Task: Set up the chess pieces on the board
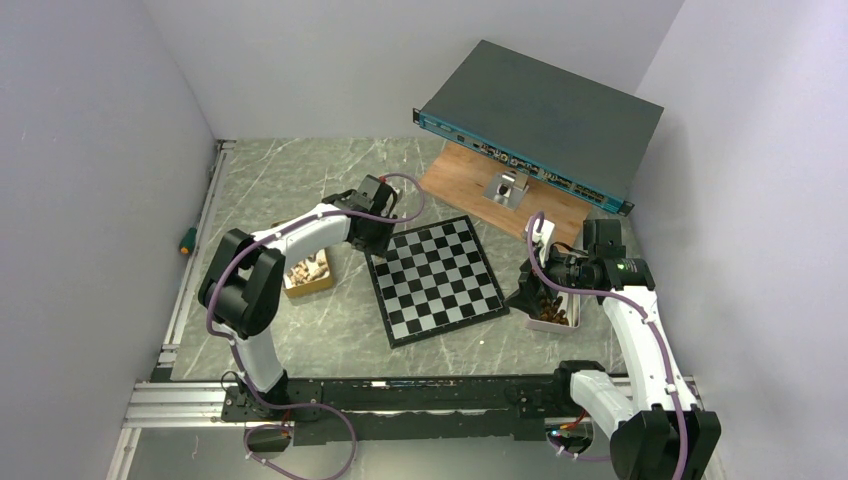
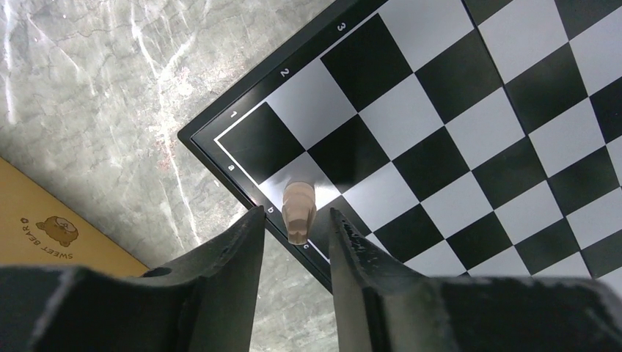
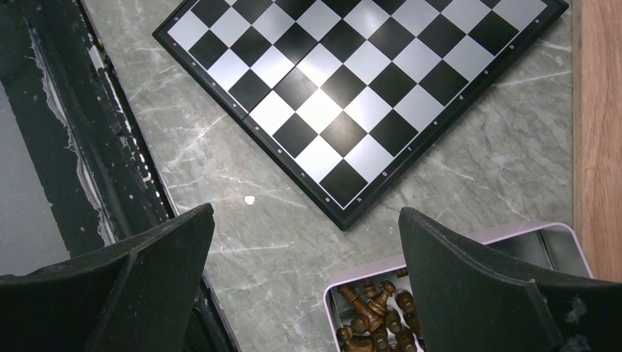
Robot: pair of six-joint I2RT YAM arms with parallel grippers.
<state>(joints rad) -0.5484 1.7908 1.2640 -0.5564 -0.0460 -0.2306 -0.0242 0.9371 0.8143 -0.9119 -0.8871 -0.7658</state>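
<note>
The black and silvery-white board (image 1: pixel 435 280) lies flat mid-table. My left gripper (image 1: pixel 375 235) is over its far-left corner. In the left wrist view the gripper (image 2: pixel 297 220) is open, its jaws on either side of one light tan piece (image 2: pixel 299 211). The piece stands upright on the white edge square by the "b" mark of the board (image 2: pixel 455 132), with a small gap on each side. My right gripper (image 1: pixel 535 290) is wide open and empty (image 3: pixel 306 213). It hangs over a white tin (image 3: pixel 469 238) of several dark brown pieces (image 3: pixel 374 315), right of the board (image 3: pixel 345 95).
A cardboard box (image 1: pixel 308 272) of light pieces sits left of the board and also shows in the left wrist view (image 2: pixel 59 235). A brown wooden plank (image 1: pixel 500 195) and a dark grey equipment case (image 1: pixel 540 120) stand behind. A screwdriver (image 1: pixel 187 240) lies by the left rail.
</note>
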